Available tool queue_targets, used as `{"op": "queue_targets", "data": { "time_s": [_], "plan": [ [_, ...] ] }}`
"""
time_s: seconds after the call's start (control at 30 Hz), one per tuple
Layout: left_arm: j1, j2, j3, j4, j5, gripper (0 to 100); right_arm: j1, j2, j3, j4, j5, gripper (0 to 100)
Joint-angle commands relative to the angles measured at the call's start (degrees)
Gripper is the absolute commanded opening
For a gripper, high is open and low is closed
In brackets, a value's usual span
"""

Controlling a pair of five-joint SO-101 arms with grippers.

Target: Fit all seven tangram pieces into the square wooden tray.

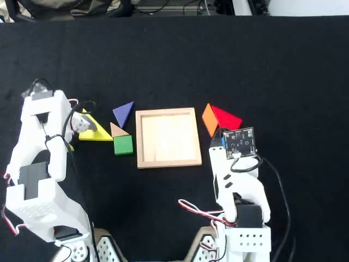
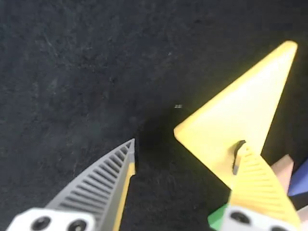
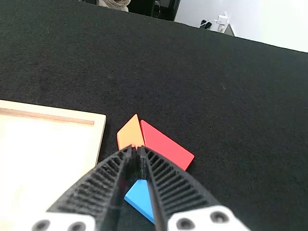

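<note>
The empty square wooden tray [image 1: 166, 161] lies mid-table. To its left are a yellow triangle [image 1: 97, 132], a dark blue triangle [image 1: 124, 112], a small tan triangle [image 1: 117, 130] and a green square [image 1: 123, 145]. My left gripper [image 1: 82, 123] is open at the yellow triangle [image 2: 236, 110]: one fingertip [image 2: 239, 153] rests over its edge, the other [image 2: 129, 150] is over bare cloth. Right of the tray lie an orange piece [image 3: 129, 134], a red triangle [image 3: 166, 147] and a light blue piece [image 3: 138, 197]. My right gripper [image 3: 135, 150] is shut, empty, just above the light blue piece.
A black cloth covers the table, with free room beyond the pieces toward the far edge. The tray's corner [image 3: 98, 120] lies close beside the right gripper. Cables and both arm bases sit along the near edge.
</note>
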Motion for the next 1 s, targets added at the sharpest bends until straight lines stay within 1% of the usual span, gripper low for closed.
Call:
{"op": "queue_targets", "data": {
  "time_s": [0.0, 0.17, 0.33, 0.47, 0.67, 0.97],
  "plan": [
    [-0.48, -2.81, 0.66, -3.6, 0.62, 33, -0.97, -4.35, -0.04, 0.09, -0.18, 1.2],
    [-0.13, -2.81, 0.66, -5.98, 0.62, 33, -0.97, -4.35, -0.04, 0.09, -0.18, 1.2],
    [1.27, -2.64, 0.92, -5.98, 0.62, 33, -0.97, -4.35, -0.04, 0.09, -0.18, 1.2],
    [2.86, 0.62, 0.4, -5.98, 0.79, 33, -0.97, -4.35, -0.04, 0.09, -0.18, 1.2],
    [2.68, 5.63, -3.74, -5.36, 0.88, 32, -0.97, -4.35, -0.04, 0.18, -0.18, 1.2],
    [3.12, 6.07, -5.85, -5.1, 0.97, 32, -0.97, -4.35, -0.04, 0.18, -0.18, 1.2]
  ]
}}
